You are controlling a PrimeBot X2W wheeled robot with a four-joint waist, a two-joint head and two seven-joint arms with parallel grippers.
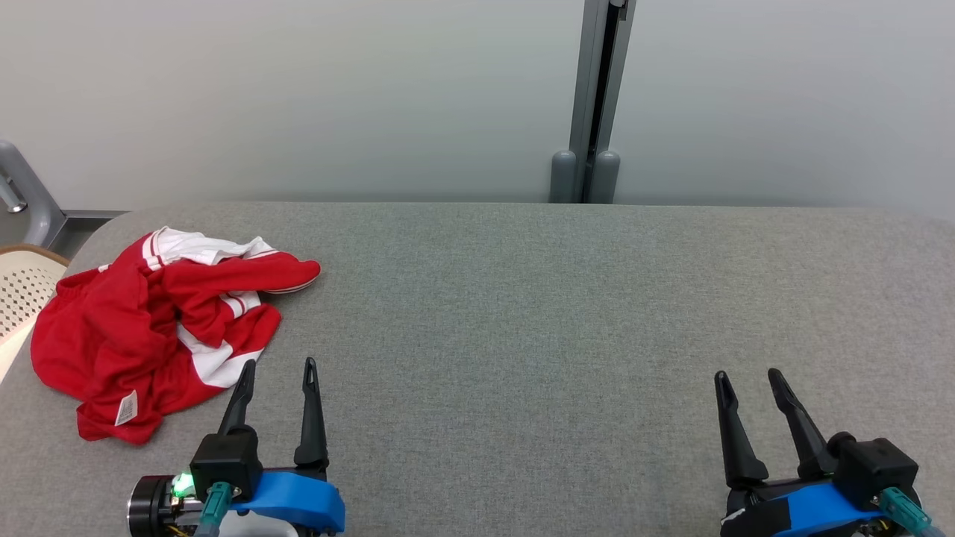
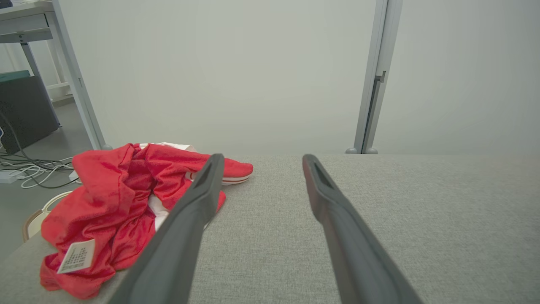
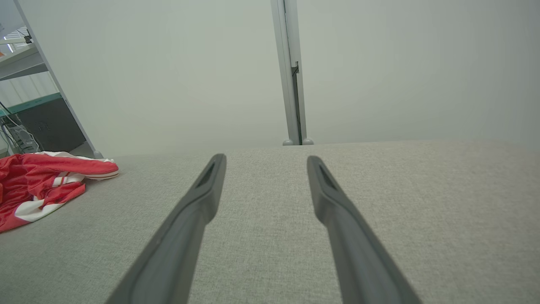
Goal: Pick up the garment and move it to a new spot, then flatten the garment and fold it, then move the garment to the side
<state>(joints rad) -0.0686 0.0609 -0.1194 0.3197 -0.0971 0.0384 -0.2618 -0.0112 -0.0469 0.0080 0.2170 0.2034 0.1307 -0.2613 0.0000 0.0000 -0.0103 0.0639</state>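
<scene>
Garment (image 1: 149, 328) lies crumpled on the table (image 1: 522, 298), left hand (image 1: 280, 364) near it, right hand (image 1: 747, 374) well apart, both open, nothing done yet

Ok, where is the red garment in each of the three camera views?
Head view: the red garment lies crumpled at the left of the grey table.
Left wrist view: the red garment is at the lower left.
Right wrist view: the red garment is at the left edge, cut off.
Shared landmark: the grey post at the back wall.
</scene>
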